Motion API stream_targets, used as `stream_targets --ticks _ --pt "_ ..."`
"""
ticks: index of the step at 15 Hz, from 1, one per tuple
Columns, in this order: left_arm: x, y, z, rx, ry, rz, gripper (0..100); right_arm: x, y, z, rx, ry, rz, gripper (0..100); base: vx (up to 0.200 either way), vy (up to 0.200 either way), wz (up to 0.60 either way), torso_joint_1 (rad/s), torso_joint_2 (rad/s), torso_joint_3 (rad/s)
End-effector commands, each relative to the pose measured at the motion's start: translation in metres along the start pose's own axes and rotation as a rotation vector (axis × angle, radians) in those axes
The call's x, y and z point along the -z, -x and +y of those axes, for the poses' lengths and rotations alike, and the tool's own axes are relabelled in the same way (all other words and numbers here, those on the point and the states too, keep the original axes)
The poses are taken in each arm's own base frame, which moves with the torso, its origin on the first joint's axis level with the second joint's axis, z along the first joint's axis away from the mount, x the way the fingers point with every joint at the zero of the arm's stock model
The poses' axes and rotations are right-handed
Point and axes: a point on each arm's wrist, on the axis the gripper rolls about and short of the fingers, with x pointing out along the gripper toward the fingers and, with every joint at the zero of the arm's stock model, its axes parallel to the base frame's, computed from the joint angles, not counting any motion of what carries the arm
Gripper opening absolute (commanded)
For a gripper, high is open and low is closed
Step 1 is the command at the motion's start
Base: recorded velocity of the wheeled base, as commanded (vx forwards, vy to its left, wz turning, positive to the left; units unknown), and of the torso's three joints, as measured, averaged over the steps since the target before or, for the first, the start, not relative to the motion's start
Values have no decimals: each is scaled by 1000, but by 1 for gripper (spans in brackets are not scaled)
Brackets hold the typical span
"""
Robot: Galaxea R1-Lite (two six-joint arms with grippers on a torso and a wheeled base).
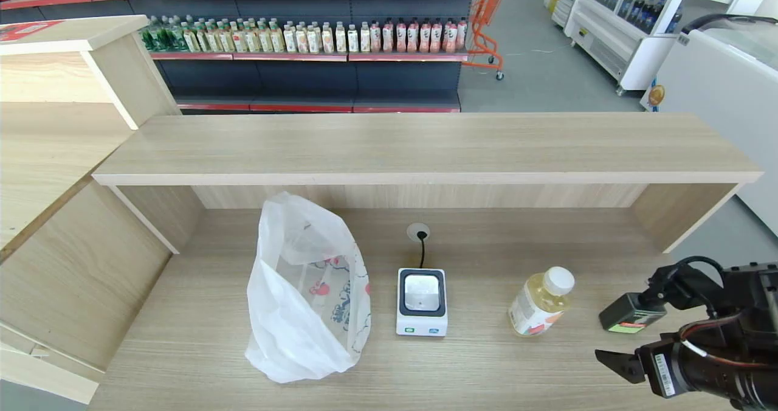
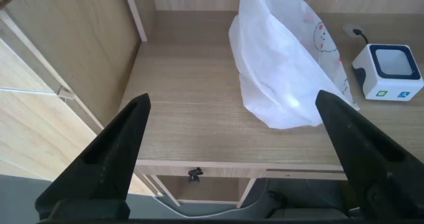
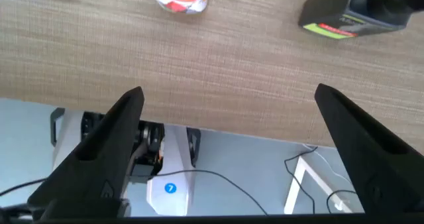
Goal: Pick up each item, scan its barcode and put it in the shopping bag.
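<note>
Right, we're at a pale wooden counter [image 1: 182, 338] with a raised ledge [image 1: 425, 146] running along its far side. Beyond that ledge, store shelves [image 1: 304, 37] carry long rows of bottled drinks. An orange trolley [image 1: 486, 22] stands on the grey floor [image 1: 547, 64], and glass-door chillers [image 1: 626, 22] line the far right. A white chest freezer [image 1: 723, 95] sits nearer on that side.

On the counter now: the shopping bag [image 1: 304, 301] stands left of centre, white and thin, with its mouth open upward. Coloured print shows through its side, and I can't tell whether anything lies in it. Just to its right is the white scanner [image 1: 422, 300], dark window facing up, close to the bag. Its black cable [image 1: 422, 253] runs away to a round port [image 1: 418, 233] in the counter top.

Further right, well apart from the scanner, is the bottle [image 1: 541, 303], with its white cap, pale yellow drink and printed label.

The right gripper [image 3: 228, 144] hangs over the near edge of the counter, on the near right of the bottle. Its jaws are spread wide with nothing between them. The left gripper [image 2: 232, 151] hovers off the near left edge, short of the bag, also spread wide and carrying nothing.
</note>
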Motion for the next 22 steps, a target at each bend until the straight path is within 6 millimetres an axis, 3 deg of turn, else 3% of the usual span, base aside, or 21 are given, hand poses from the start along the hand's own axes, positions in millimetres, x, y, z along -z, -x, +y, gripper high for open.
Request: stream_targets --ticks 1,9,16,22 --pt "0 0 0 0 0 0 100 3 -28 4 19 12 35 100 0 0 0 0 0 0" --pt "0 0 0 0 0 0 100 -3 -74 37 -26 79 -77 100 0 0 0 0 0 0" --pt "0 0 0 0 0 0 100 -1 -114 54 55 76 -193 100 0 0 0 0 0 0" --pt "0 0 0 -1 0 0 100 -1 -130 68 33 75 -275 100 0 0 0 0 0 0"
